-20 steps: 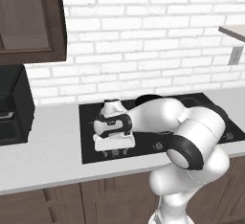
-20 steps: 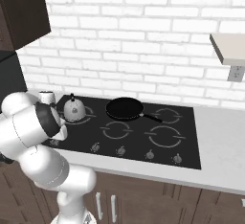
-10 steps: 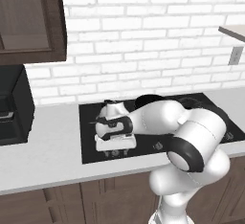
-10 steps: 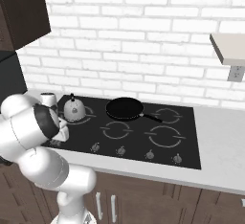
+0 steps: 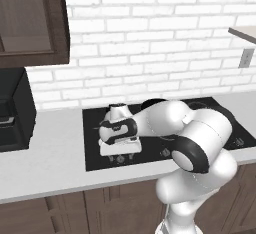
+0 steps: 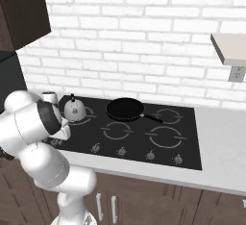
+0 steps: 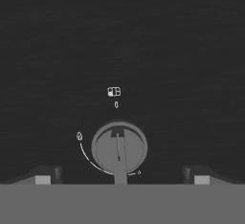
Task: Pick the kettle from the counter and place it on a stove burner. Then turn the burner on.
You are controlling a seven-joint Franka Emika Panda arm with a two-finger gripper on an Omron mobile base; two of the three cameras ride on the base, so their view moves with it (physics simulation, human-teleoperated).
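Tool (image 7: 119, 180): spread wide, holding nothing; the two dark fingertips (image 7: 44, 176) stand well apart, one on each side of a knob, touching neither it nor the glass as far as can be told.
Knob (image 7: 119, 147): round, grey, directly ahead of the tool and between its tips; pointer line upright, aimed at a small mark; a thin arc with a flame sign curls around one side.
Kettle (image 6: 74, 110): silver dome with dark handle, upright on the cooktop, just beyond the tool toward the brick wall; in the left base view mostly hidden behind the white hand, only its top (image 5: 118, 111) showing.
Burner (image 6: 81, 117): grey ring under the kettle, at the rear corner of the glass, beyond the tool.
Cooktop (image 6: 187, 144): glossy black, a row of small knobs along the front edge, where the tool hangs.
Frying pan (image 6: 125, 109): black, flat, on the next rear ring, well aside from the tool.
Worktop (image 5: 45, 163): pale grey stone, around the cooktop on both sides of the tool.
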